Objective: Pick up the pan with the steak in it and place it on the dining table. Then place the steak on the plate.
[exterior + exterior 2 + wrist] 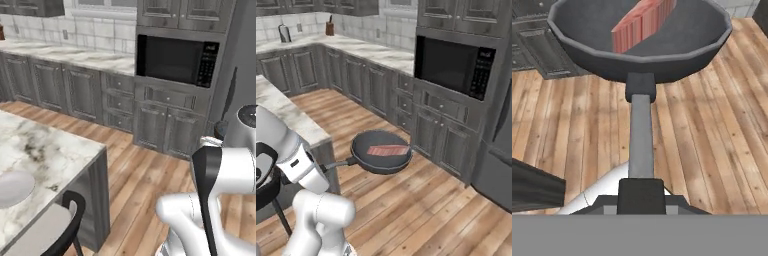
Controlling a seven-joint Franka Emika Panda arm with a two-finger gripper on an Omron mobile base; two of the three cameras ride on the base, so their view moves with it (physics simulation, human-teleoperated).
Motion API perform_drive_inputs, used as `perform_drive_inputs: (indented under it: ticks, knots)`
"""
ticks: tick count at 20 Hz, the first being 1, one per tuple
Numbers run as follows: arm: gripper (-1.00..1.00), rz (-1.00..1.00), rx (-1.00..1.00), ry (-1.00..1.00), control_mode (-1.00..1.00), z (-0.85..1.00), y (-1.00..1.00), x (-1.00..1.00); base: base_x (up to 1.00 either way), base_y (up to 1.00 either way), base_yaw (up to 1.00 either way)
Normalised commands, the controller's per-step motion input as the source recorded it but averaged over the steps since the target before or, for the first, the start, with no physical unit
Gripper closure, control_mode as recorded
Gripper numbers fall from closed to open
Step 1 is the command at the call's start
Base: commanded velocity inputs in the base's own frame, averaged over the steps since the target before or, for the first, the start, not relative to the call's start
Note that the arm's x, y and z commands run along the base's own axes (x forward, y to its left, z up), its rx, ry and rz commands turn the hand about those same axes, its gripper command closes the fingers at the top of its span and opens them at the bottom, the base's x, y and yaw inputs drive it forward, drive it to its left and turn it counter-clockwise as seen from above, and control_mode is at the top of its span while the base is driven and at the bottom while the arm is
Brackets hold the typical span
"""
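Wooden floor planks and dark grey cabinets with a built-in microwave [455, 66] lie under and beyond the pan [381, 151], which hangs in the air, held level by its long handle. Closed narrowly on the near end of that handle, the end effector [640, 192] has the pan bowl straight ahead of it, with the steak [388, 150] lying flat inside. Off to the end effector's left stands the marble bench [47, 159], a white plate [14, 188] on its near part and a dark chair [55, 229] tucked against its edge.
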Motion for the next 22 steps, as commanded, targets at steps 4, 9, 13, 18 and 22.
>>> perform_drive_inputs:
  ticks: [4,9,13,18,22]
  knots:
    - [1.0,0.0,0.0,0.0,1.0,0.0,0.0,0.0,-0.04,0.0,0.5]
    - [1.0,0.0,0.0,0.0,1.0,0.0,0.0,0.0,-0.04,0.0,0.5]
    - [1.0,0.0,0.0,0.0,1.0,0.0,0.0,0.0,-0.05,0.0,0.5]
    - [1.0,0.0,0.0,0.0,1.0,0.0,0.0,0.0,-0.06,0.0,0.5]
    - [1.0,0.0,0.0,0.0,1.0,0.0,0.0,0.0,-0.05,0.0,0.5]
